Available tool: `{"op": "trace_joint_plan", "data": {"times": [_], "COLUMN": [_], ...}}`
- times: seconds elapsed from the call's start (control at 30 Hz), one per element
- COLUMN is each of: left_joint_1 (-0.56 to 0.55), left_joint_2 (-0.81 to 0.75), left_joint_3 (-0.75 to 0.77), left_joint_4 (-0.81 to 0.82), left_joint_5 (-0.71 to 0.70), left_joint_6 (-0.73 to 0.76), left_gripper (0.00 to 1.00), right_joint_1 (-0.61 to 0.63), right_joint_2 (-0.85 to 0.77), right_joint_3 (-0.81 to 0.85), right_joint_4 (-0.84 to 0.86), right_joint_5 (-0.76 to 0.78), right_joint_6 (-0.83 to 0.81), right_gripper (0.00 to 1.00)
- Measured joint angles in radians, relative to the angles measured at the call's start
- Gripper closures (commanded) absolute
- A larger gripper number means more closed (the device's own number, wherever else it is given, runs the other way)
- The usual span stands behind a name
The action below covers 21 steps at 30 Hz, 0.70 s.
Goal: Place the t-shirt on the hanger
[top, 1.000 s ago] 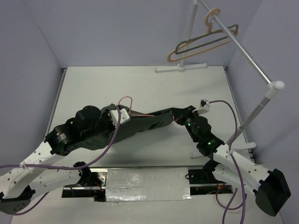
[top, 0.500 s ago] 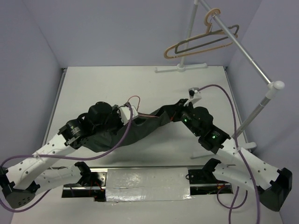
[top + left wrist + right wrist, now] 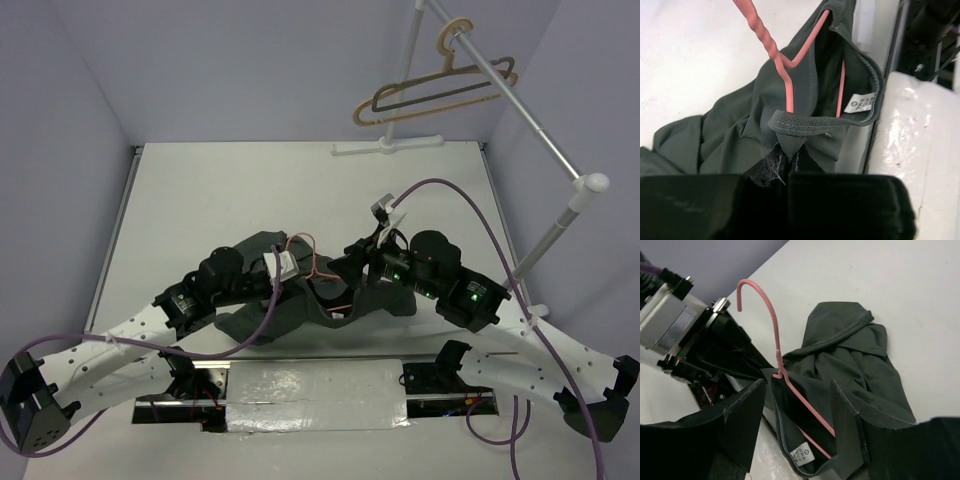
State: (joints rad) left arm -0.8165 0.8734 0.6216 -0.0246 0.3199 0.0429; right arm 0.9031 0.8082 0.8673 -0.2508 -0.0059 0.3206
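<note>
Pink wire hanger (image 3: 788, 85) inside collar (image 3: 815, 122) of crumpled dark grey fabric t-shirt (image 3: 735, 125) (white label (image 3: 860, 103) showing), left gripper (image 3: 787, 167) clamped on that collar, right gripper (image 3: 799, 390) jaws apart beside t-shirt.

A white table (image 3: 250, 190) fills the middle of the top view, evenly lit, with only soft shadows. Plain lavender walls close it in: a back wall (image 3: 250, 70) along the top, a left wall (image 3: 50, 200) and a right wall (image 3: 600, 150). At the upper right stands a garment rack (image 3: 520, 105) with a chrome rail and a white foot (image 3: 388, 146); a tan hanger (image 3: 358, 115) and a dark grey hanger (image 3: 512, 74) hang from it. A silvery taped panel (image 3: 315, 395) lies along the bottom edge.
</note>
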Motion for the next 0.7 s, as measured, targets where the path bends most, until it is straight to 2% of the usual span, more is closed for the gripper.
{"op": "trace_joint_plan", "data": {"times": [0.23, 0.47, 0.57, 0.63, 0.67, 0.7], "left_joint_1": [-0.008, -0.017, -0.020, -0.021, -0.021, -0.020], "left_joint_2": [-0.026, -0.037, -0.038, -0.037, -0.037, -0.037], "left_joint_3": [-0.029, -0.040, -0.048, -0.057, -0.063, -0.068], "left_joint_4": [0.105, 0.163, 0.176, 0.188, 0.199, 0.210], "left_joint_5": [0.061, 0.113, 0.128, 0.135, 0.140, 0.139], "left_joint_6": [-0.049, -0.074, -0.077, -0.079, -0.081, -0.087], "left_gripper": [1.00, 1.00, 1.00, 1.00, 1.00, 1.00], "right_joint_1": [0.005, 0.005, 0.005, 0.005, 0.005, 0.005], "right_joint_2": [-0.002, 0.092, 0.131, 0.163, 0.179, 0.194], "right_joint_3": [0.019, 0.032, 0.039, 0.054, 0.063, 0.072], "right_joint_4": [-0.006, 0.079, 0.129, 0.165, 0.183, 0.200], "right_joint_5": [-0.084, -0.164, -0.204, -0.228, -0.240, -0.253], "right_joint_6": [-0.066, -0.096, -0.103, -0.112, -0.114, -0.112], "right_gripper": [0.37, 0.37, 0.41, 0.78, 1.00, 1.00]}}
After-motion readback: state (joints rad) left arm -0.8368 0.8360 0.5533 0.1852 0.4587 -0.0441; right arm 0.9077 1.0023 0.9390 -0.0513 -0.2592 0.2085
